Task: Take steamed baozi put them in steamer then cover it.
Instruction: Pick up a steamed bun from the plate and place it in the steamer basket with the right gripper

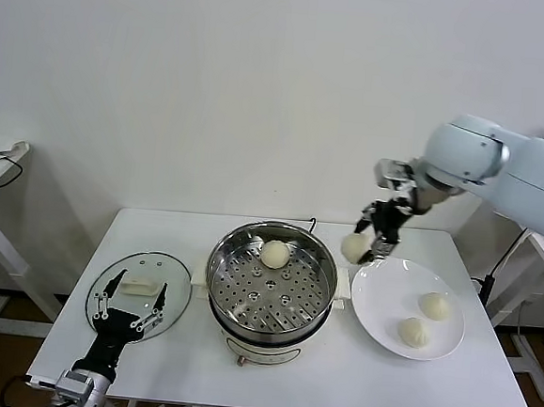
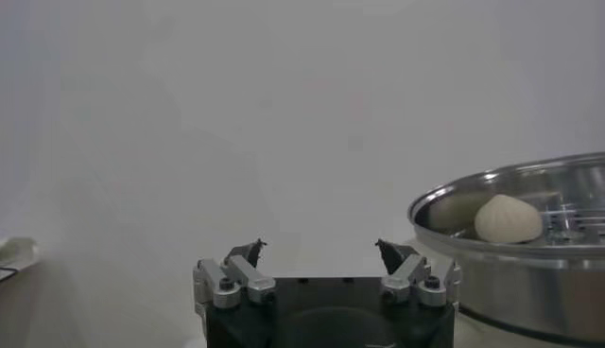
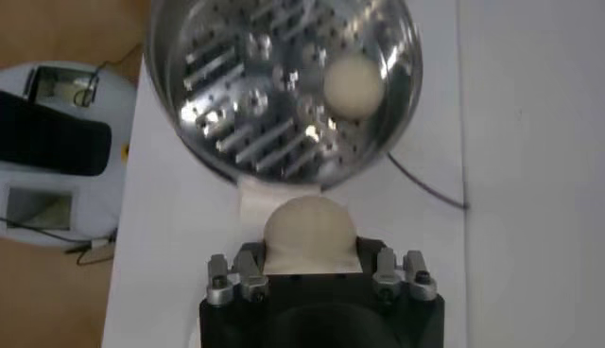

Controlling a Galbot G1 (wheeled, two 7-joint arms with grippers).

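Polished stainless steel on the steamer (image 1: 270, 284) at centre frame, mirror-bright, perforated tray inside, white plastic-looking base. Smooth, matt dough on the baozi (image 1: 276, 254). Glossy white ceramic-looking plate (image 1: 378, 292) at lower right. Clear glass on the cover (image 1: 174, 281) at lower left, metal rim, cream matt handle. Matt white tabletop (image 1: 334, 378). Black housing and bare metal on the left gripper (image 2: 323, 260).
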